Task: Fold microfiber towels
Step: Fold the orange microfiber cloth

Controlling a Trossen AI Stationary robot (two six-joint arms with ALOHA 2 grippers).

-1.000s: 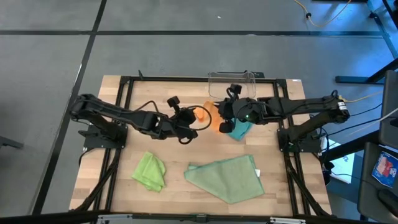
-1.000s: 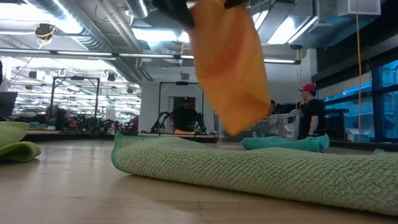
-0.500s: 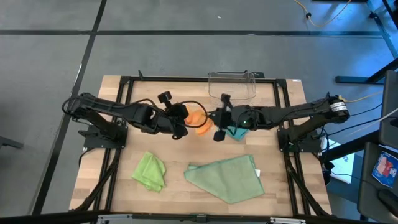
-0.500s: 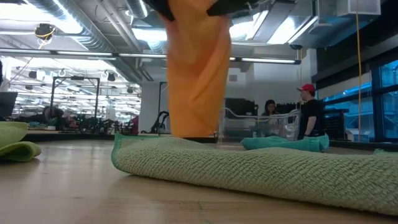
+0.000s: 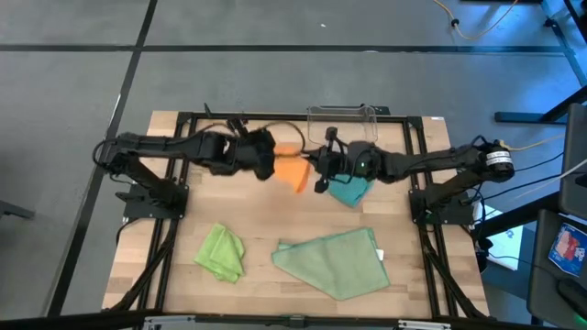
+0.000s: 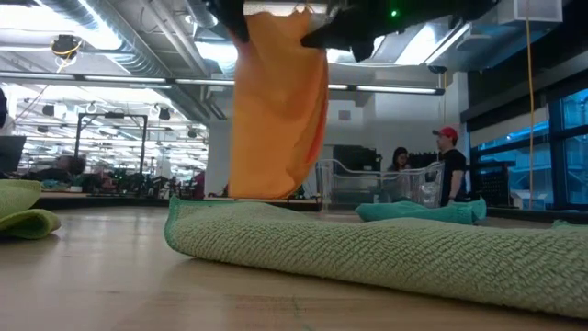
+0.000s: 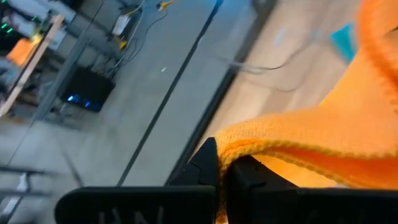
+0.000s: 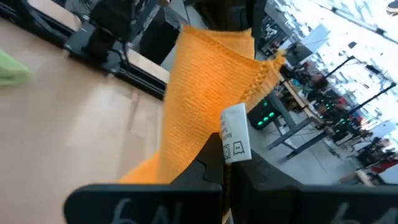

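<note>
The orange towel [image 5: 292,170] hangs in the air between my two grippers over the table's far middle; it also shows in the low view [image 6: 276,106]. My left gripper [image 5: 272,165] is shut on its left top corner, my right gripper [image 5: 318,170] on its right top corner. The teal towel [image 5: 349,191] lies bunched on the table under my right arm. The lime green towel [image 5: 221,252] lies crumpled at the near left. The pale sage towel [image 5: 335,262] lies spread at the near middle. My left gripper pinches the orange towel's top hemmed edge [image 7: 249,138] at a corner between its two fingers, coming level from the table's left. The towel hangs below, clear of the table. My right gripper pinches the orange towel's other top corner, by the white care label [image 8: 234,142], between its two fingers, coming level from the table's right. The towel hangs below in loose folds.
A clear plastic bin [image 5: 342,124] stands at the table's far edge behind the grippers. People stand in the room beyond the table [image 6: 448,175]. Bare wood shows at the table's near left and between the lime and sage towels.
My left gripper has gone a little toward the table's far edge and up with the orange towel, and my right gripper has come down. They have stayed about as far apart, and the towel still hangs clear of the table.
</note>
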